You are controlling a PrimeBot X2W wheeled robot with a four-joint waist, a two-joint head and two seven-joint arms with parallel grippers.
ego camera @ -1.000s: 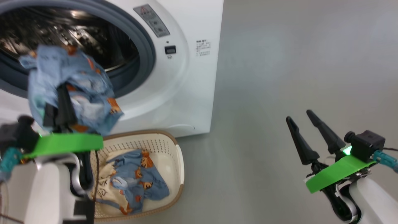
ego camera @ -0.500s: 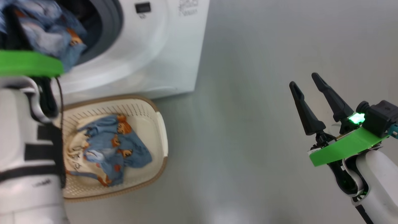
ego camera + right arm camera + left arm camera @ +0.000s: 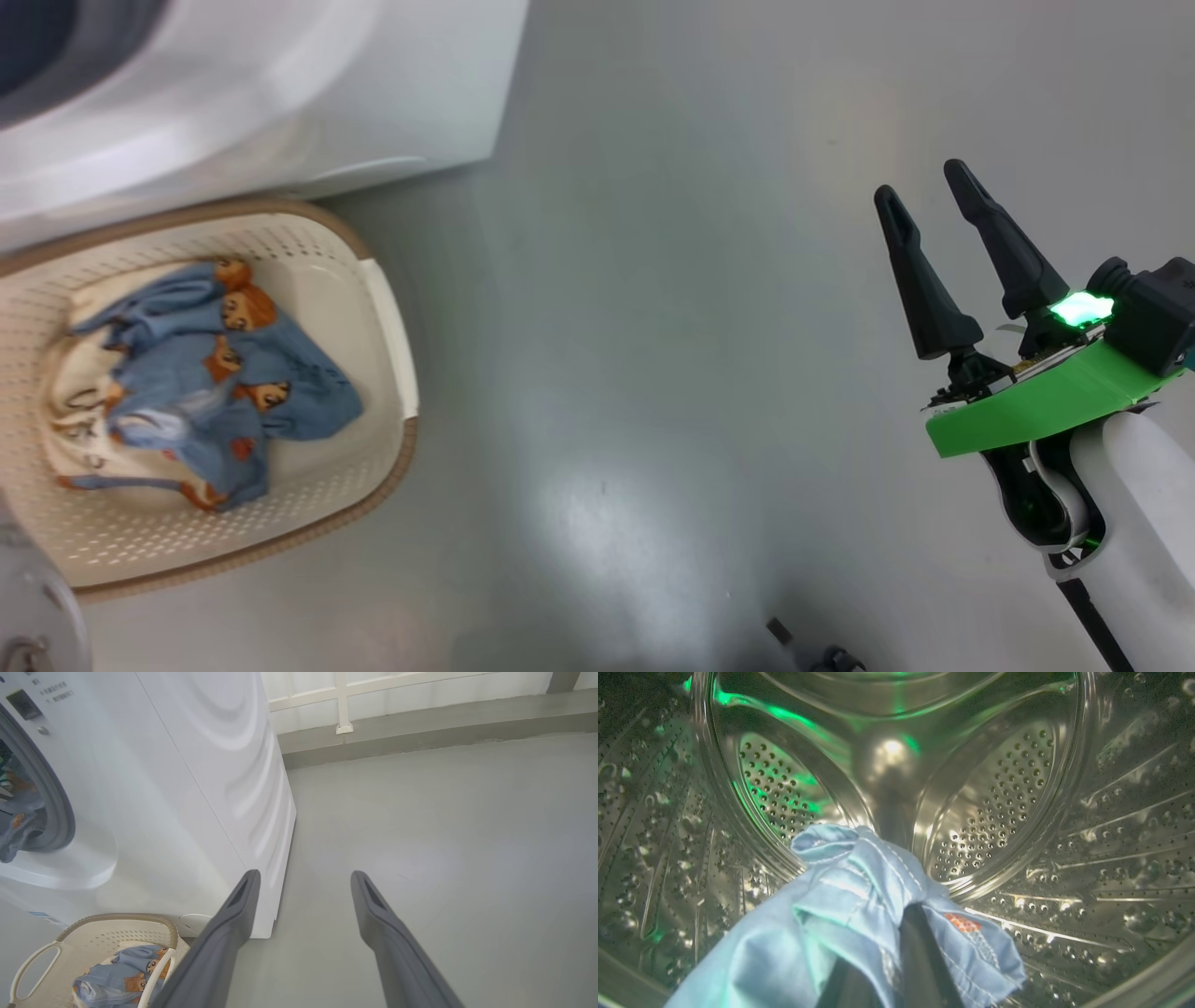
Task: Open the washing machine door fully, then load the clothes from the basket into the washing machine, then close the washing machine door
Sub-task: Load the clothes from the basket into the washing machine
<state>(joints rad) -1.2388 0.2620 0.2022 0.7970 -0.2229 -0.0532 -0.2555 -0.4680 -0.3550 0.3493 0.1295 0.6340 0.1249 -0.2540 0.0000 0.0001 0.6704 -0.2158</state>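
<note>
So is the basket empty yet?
Not empty: blue and cream clothes lie bunched inside the basket, seen in the head view.

The drum [image 3: 999,793] is shiny perforated steel; the clothes [image 3: 187,392] are soft matt cloth. The basket [image 3: 383,317] is cream perforated plastic. The washing machine [image 3: 196,788] casing is smooth glossy white, the floor [image 3: 653,327] smooth with a dull sheen. My right tool [image 3: 918,179] looks matt black plastic.

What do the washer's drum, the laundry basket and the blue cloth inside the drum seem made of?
The perforated drum looks like polished stainless steel: mirror glints, punched holes. The cream rectangular basket looks like matte moulded plastic, evenly perforated; its brown woven-look rim may be plastic too, unclear. The light blue garment looks like thin woven fabric, perhaps cotton: soft folds, stitched seams.
</note>
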